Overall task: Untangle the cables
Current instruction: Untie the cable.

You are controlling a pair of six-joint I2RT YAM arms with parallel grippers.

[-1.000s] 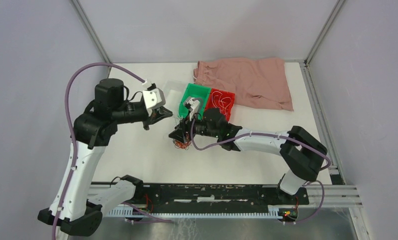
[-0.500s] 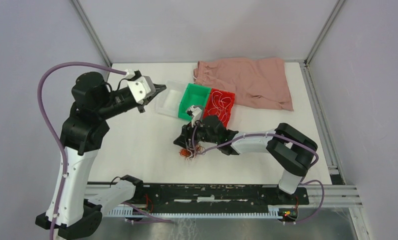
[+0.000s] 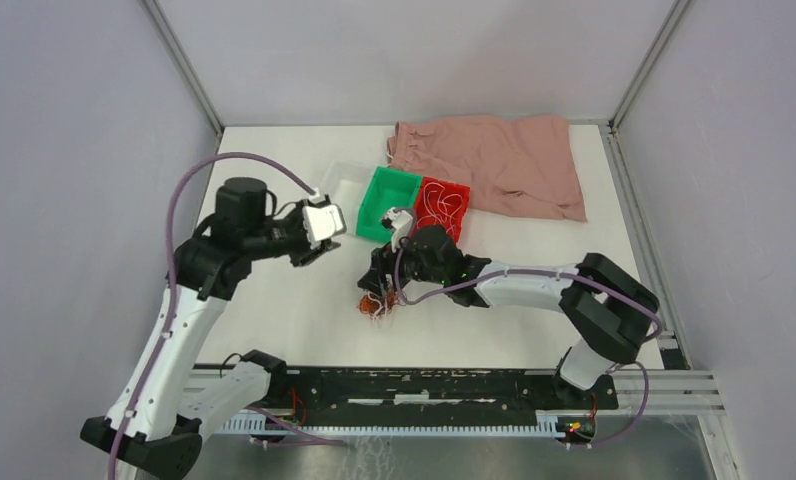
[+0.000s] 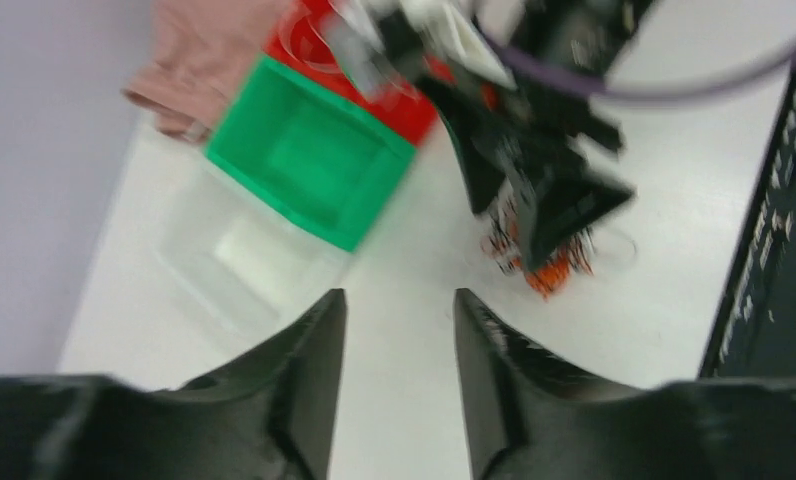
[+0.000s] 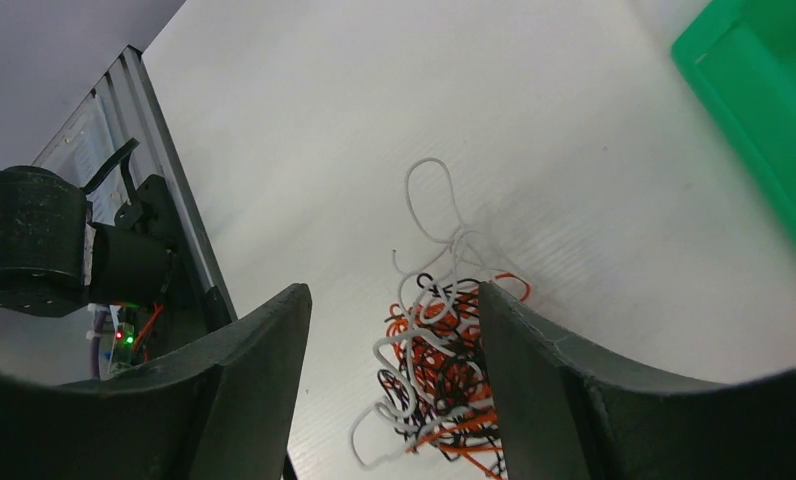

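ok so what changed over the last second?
Left gripper swung out over the clear bin, then back toward the middle, open and empty. Right gripper eased slightly toward the near edge, open over the cables. Green bin, red bin and pink cloth unmoved.

white, orange and black cables (image 5: 442, 372), green bin (image 3: 389, 190), red bin (image 3: 463, 189), pink cloth (image 3: 494, 160).

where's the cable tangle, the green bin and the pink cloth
cable tangle (image 5: 436, 365): right wrist view, middle of the knot
green bin (image 3: 389, 190): top external view, bare floor inside
pink cloth (image 3: 489, 160): top external view, middle of the fabric
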